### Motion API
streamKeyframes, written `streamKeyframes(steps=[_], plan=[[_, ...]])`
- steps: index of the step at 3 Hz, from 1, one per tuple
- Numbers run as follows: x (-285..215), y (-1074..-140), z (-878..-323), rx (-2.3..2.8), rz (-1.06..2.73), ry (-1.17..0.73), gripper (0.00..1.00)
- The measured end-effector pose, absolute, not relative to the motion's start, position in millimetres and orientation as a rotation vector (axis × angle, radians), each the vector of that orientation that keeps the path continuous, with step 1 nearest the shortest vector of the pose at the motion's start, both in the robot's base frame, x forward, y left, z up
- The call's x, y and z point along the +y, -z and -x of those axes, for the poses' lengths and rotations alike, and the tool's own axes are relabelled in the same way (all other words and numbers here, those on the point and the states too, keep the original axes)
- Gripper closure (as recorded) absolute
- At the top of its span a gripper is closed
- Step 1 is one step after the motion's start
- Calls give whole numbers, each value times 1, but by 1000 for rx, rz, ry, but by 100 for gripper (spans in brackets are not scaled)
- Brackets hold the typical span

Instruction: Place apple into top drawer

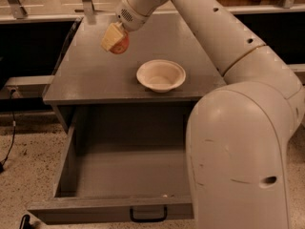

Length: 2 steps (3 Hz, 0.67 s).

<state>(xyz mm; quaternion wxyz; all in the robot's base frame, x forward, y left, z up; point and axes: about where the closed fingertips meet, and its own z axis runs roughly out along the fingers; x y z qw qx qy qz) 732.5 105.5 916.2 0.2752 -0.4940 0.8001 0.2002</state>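
Note:
My gripper (115, 41) is shut on the red-orange apple (120, 45) and holds it in the air above the left part of the grey cabinet top (90, 75), left of and behind the white bowl (161, 75). The tan fingers (110, 37) cover most of the apple. The top drawer (114, 206) is pulled wide open below the cabinet top, its inside bare, with a small black handle (148, 216) on its front panel.
My large white arm (243, 128) fills the right side and hides the drawer's right part. Metal posts (86, 4) and a rail stand behind the cabinet. A black cable (9, 142) runs over the speckled floor at left.

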Motion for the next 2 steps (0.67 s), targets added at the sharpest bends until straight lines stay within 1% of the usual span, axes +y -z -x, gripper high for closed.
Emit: streamKeyframes(steps=[1, 2], plan=[[117, -913, -722, 2079, 1447, -551, 100], [144, -894, -654, 1836, 1809, -645, 100]])
